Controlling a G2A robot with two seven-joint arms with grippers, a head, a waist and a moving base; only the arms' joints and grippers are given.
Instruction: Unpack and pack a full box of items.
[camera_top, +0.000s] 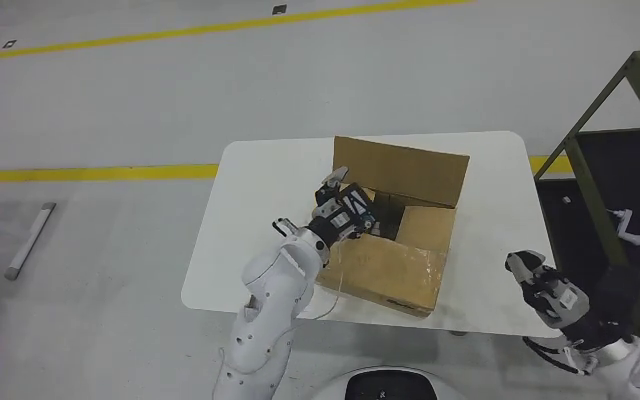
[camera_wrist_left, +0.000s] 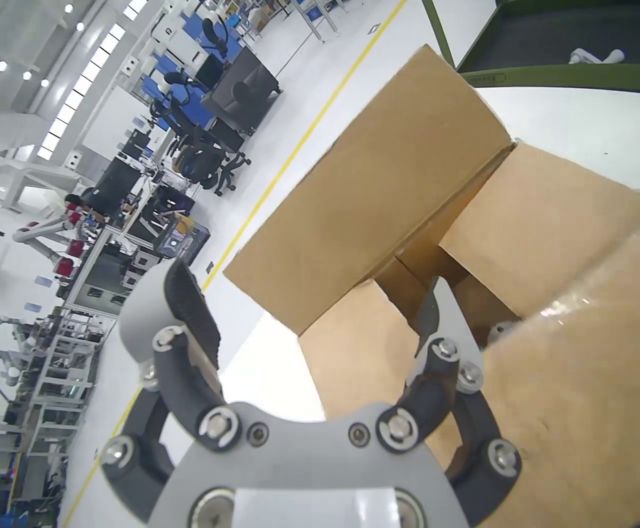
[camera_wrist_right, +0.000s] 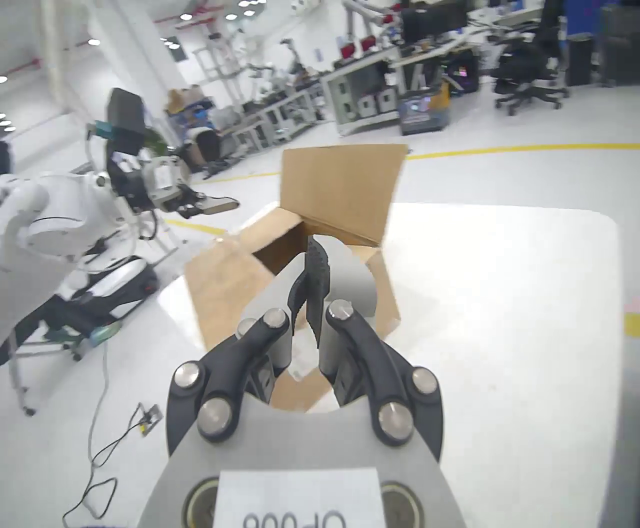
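Brown box (camera_top: 400, 268), flaps up, near the front edge of the white desk (camera_top: 260, 200). Left claw (camera_top: 338, 192) spread wide over the box's left side. Right claw (camera_wrist_right: 314, 280) pressed together, by the desk's front right corner. Grey floor with yellow lines (camera_top: 100, 173); green rack (camera_top: 590, 110) past the right edge.

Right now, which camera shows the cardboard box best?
The top view: it shows the whole box on the white table, flaps open, with the left gripper at its rim. The left wrist view sees its flaps up close; the right wrist view shows it partly behind the right gripper.
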